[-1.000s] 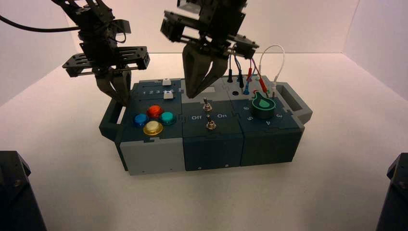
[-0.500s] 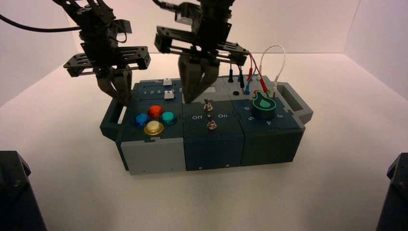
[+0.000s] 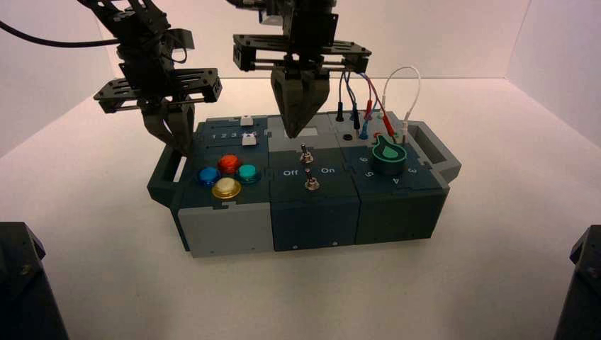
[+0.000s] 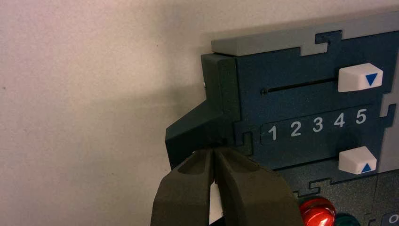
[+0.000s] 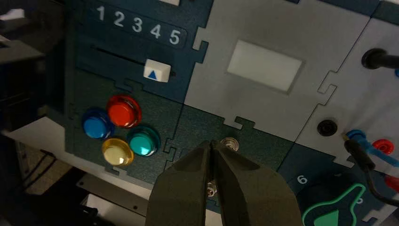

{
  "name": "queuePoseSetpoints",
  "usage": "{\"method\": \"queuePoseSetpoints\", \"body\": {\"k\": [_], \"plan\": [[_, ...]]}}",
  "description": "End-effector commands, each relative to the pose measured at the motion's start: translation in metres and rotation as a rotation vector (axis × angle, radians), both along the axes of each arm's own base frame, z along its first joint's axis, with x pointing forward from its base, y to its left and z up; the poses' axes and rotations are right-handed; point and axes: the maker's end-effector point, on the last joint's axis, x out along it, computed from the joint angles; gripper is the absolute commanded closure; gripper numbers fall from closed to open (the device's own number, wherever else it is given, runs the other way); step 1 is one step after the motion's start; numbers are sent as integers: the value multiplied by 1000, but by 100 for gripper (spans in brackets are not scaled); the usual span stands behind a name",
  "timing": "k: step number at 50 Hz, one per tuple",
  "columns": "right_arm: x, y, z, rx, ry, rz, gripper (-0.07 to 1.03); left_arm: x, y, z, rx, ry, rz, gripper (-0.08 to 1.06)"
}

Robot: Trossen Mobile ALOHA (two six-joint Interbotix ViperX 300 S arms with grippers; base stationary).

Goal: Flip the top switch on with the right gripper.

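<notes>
The top switch (image 3: pixel 305 151) is a tiny silver toggle on the middle dark panel of the box (image 3: pixel 312 212), above the "Off" and "On" lettering. My right gripper (image 3: pixel 296 135) hangs shut just behind and slightly left of it, over the grey panel. In the right wrist view the right gripper's (image 5: pixel 211 143) shut tips point beside the top switch (image 5: pixel 229 142), with nothing held. The lower switch (image 5: pixel 211 189) shows behind the fingers. My left gripper (image 3: pixel 181 150) is shut and idle at the box's left handle (image 4: pixel 197 127).
Red, blue, yellow and teal buttons (image 3: pixel 227 176) sit left of the switches. Two white sliders (image 4: pixel 360 77) lie by the 1–5 scale. A green knob (image 3: pixel 388 156) and plugged wires (image 3: pixel 368 106) occupy the right side. A white display window (image 5: pixel 264 65) lies behind the switches.
The right gripper swung right, from over the seam by the slider panel to behind the top switch. Its crossbar levelled and its fingers stayed shut. The left arm stayed still.
</notes>
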Motion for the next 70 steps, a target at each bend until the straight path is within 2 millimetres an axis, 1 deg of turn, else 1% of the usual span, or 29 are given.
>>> {"method": "queuePoseSetpoints", "body": {"k": [1,16,36,70], "plan": [[2,8,7,20,-9,-14,98,-4,0,-20,27,29,-77,100],[-6,16,4,21,10,-9,98,-4,-1,-20,26,31,-79,100],[-13,11,-3,-3,45,-32,98,-3,-2,-21,30,40,-88,100],[-15,7,-5,-41,67,-38,98,-3,-2,-23,32,49,-90,100]]}}
